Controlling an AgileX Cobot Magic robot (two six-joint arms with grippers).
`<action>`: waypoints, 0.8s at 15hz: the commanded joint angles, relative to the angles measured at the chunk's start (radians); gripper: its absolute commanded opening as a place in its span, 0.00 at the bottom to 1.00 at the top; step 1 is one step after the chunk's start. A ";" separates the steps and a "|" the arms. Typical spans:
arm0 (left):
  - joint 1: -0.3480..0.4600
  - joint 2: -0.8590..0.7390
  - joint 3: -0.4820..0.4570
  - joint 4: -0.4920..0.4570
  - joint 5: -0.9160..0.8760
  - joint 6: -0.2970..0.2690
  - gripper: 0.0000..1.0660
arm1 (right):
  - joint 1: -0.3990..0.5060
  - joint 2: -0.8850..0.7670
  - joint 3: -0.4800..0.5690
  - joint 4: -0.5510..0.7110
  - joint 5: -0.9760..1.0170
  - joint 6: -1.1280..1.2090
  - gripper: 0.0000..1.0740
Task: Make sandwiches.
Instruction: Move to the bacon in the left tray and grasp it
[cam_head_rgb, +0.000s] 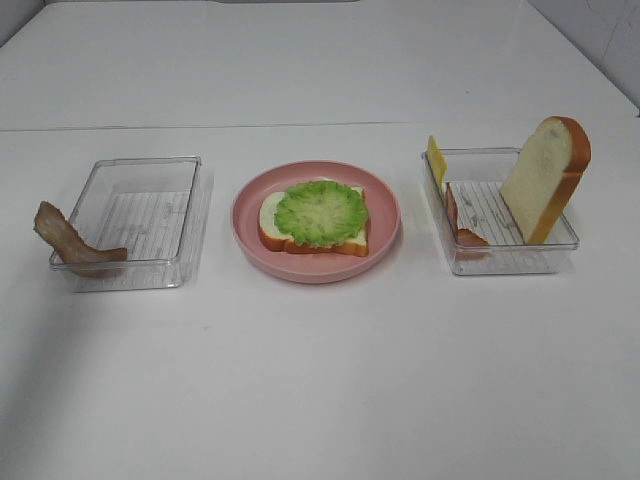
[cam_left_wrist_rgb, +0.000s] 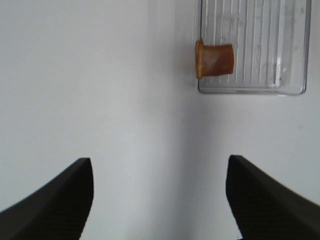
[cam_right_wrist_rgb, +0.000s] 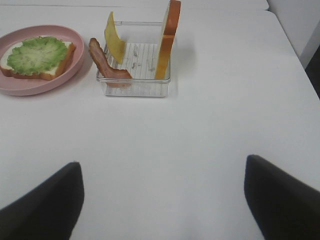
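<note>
1. Plainly, the sandwich is half built. One bread slice (cam_head_rgb: 272, 215) lies on the pink plate (cam_head_rgb: 247, 215) at the centre of the exterior frame, and the lettuce leaf (cam_head_rgb: 322, 212) lies flat on top of it.
2. The left gripper (cam_left_wrist_rgb: 160, 170) and the right gripper (cam_right_wrist_rgb: 162, 165) are both empty, with fingers spread wide over bare table (cam_head_rgb: 320, 380). Neither shows in the exterior view.
3. I judge bacon or cheese to be the next layer. A bacon strip (cam_head_rgb: 70, 240) drapes over the lower-left corner of the left tray (cam_head_rgb: 145, 215), partly outside the wall. That free end looks the easiest grip: pinch across the strip and lift it clear of the wall before carrying it.
4. In the right tray (cam_head_rgb: 510, 260), the cheese slice (cam_head_rgb: 436, 160) stands at the upper-left corner. A second bacon strip (cam_head_rgb: 462, 225) leans on the left wall, and a second bread slice (cam_head_rgb: 545, 175) stands on edge at the right. That slice is best left for last.
5. Set each piece centred on the leaf, since the ruffled surface may let it slide.
6. The surface is plain white and uncluttered, with a seam across the upper frame. Little of the room shows.
</note>
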 joint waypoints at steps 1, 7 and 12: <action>0.002 0.001 0.089 -0.033 -0.112 -0.013 0.66 | -0.008 -0.012 0.001 0.002 -0.012 -0.011 0.77; 0.002 0.170 0.113 -0.139 -0.264 -0.005 0.66 | -0.008 -0.012 0.001 0.002 -0.012 -0.011 0.77; -0.002 0.354 0.093 -0.164 -0.380 -0.005 0.66 | -0.008 -0.012 0.001 0.002 -0.012 -0.011 0.77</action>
